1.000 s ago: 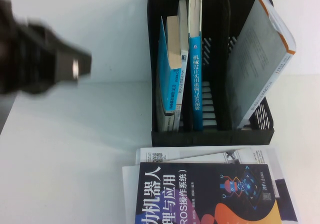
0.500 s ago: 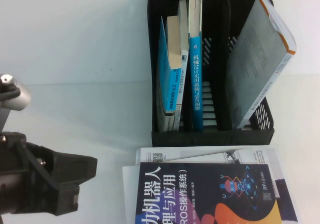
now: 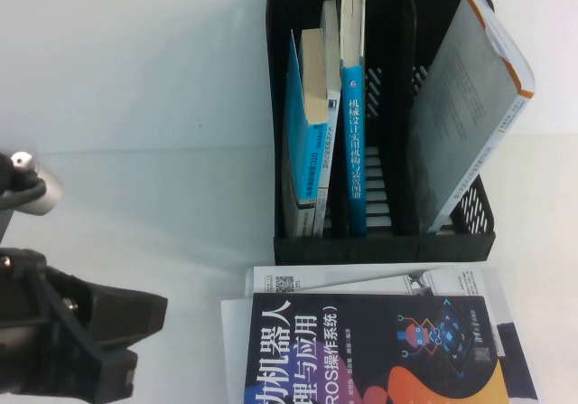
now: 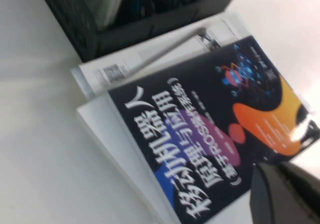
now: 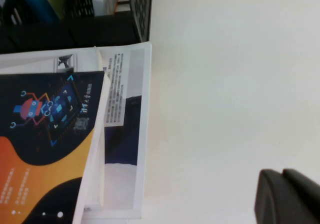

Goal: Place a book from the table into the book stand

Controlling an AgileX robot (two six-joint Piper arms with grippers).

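While the book (image 3: 312, 146) stands racked, left claw (image 3: 135, 332) hovers near-left, grip unclear.

My left gripper (image 3: 108, 332) sits at the near left edge of the scene: matte black, blocky and angular, with flat faceted plastic faces and a wedge-shaped front. Just behind it, farther left, my arm shows a rounded silver-grey metal cylinder (image 3: 32, 187) with a small shiny stud on its end. My right gripper (image 5: 287, 196) appears only as a dark, smooth black corner.
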